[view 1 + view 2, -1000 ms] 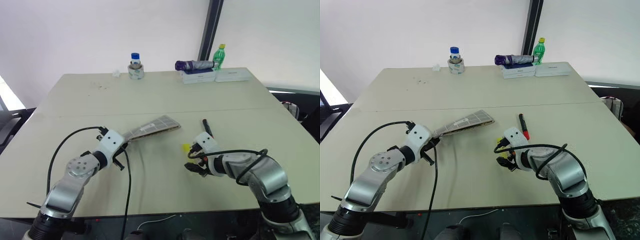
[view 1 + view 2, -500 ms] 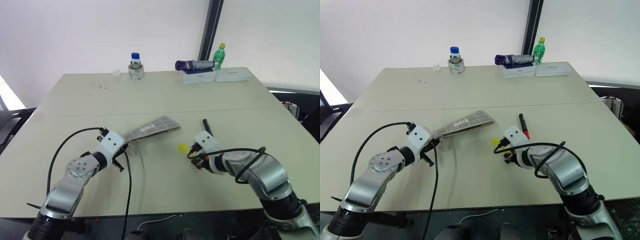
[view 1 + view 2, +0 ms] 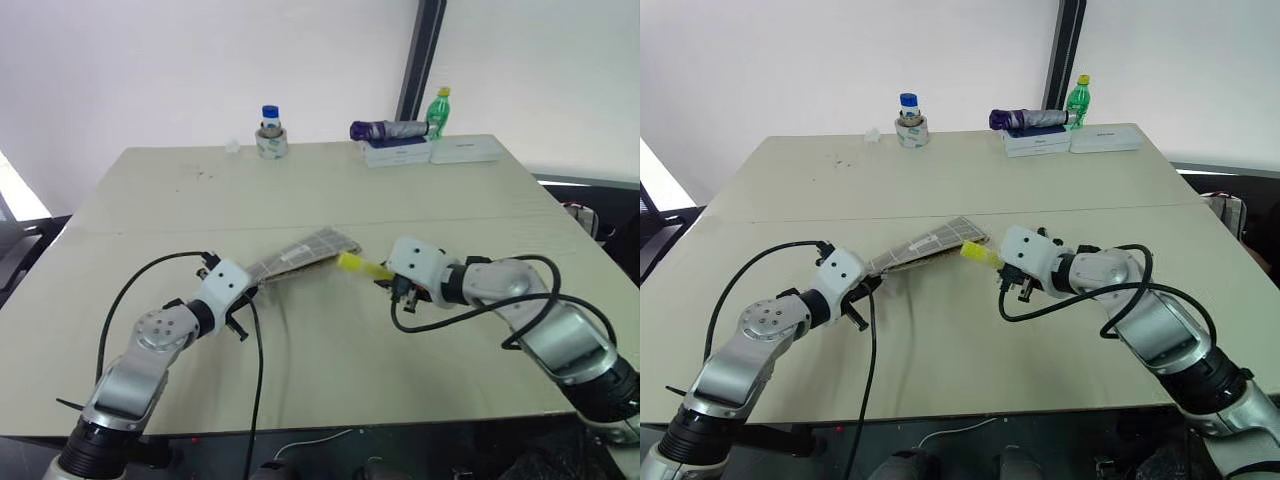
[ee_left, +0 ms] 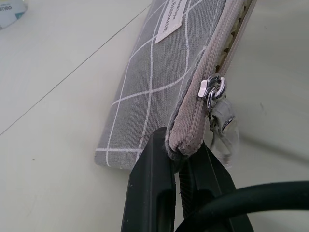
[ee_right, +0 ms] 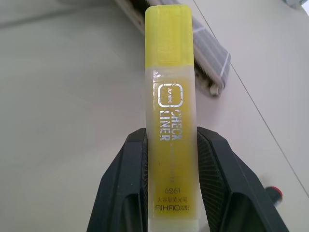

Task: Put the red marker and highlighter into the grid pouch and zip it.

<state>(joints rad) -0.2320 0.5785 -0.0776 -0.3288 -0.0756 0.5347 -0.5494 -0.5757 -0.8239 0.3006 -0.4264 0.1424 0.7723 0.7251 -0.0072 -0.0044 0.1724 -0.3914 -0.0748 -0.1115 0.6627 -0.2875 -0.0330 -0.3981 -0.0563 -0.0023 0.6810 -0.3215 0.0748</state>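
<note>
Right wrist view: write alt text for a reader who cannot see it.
The right gripper has its black jaws shut on the highlighter, yellow cap pointing away toward the grid pouch lying on the table. The red marker peeks in at the edge.

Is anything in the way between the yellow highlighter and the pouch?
No. The right gripper holds the highlighter off the table with its tip close to the pouch, and just bare table shows between them.
</note>
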